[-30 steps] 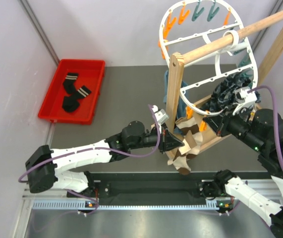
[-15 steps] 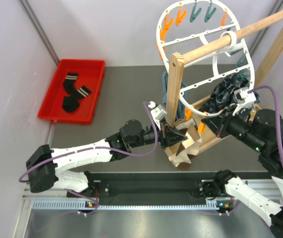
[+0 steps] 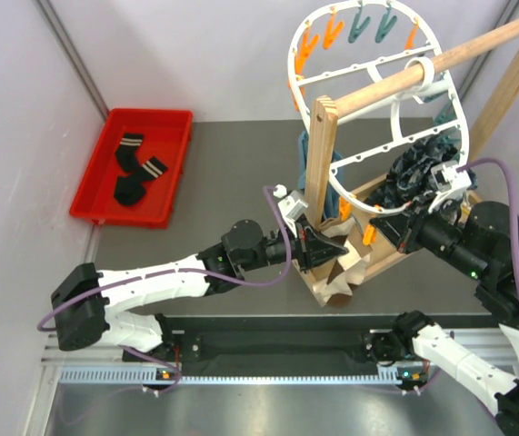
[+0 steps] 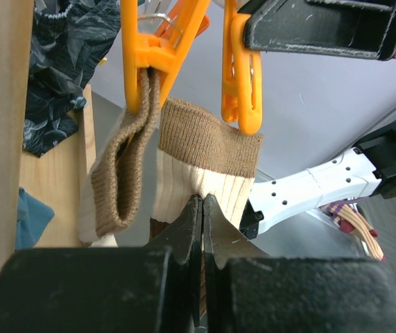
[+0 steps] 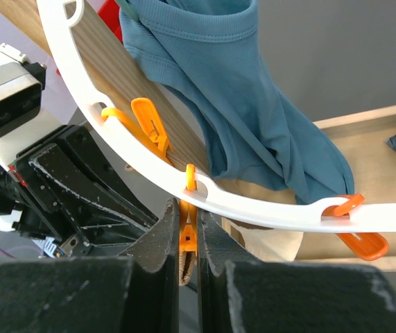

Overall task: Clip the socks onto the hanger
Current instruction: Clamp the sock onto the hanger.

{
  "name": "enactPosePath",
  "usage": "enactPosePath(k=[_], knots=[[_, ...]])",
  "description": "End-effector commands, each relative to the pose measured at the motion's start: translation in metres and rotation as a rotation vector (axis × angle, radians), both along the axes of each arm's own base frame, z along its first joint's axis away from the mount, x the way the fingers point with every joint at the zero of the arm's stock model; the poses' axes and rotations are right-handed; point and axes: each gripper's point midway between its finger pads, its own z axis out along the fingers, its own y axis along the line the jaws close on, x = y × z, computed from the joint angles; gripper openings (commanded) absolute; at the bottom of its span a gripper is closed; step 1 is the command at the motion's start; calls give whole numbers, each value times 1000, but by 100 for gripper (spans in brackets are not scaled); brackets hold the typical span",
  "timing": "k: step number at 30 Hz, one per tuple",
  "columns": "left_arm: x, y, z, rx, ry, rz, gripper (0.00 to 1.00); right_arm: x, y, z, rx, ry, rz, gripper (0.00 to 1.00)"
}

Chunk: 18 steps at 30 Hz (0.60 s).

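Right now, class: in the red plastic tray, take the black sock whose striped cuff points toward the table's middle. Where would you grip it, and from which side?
Grip the white-striped cuff, coming straight down from above. It juts clear of the second black sock, which the foot end lies against, and the raised walls of the red plastic tray would likely block a sideways approach.
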Motion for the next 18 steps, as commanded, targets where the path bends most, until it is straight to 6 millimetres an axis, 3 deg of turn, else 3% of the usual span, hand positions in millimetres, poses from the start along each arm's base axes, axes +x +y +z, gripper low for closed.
enactPosePath(k=[1,18], knots=[[-2,0,50,-136,-62,4,0,-11,11,-3,24,26,80,0],[1,-4,63,-168,-93,21,0,-15,12,0,41,25,86,0]])
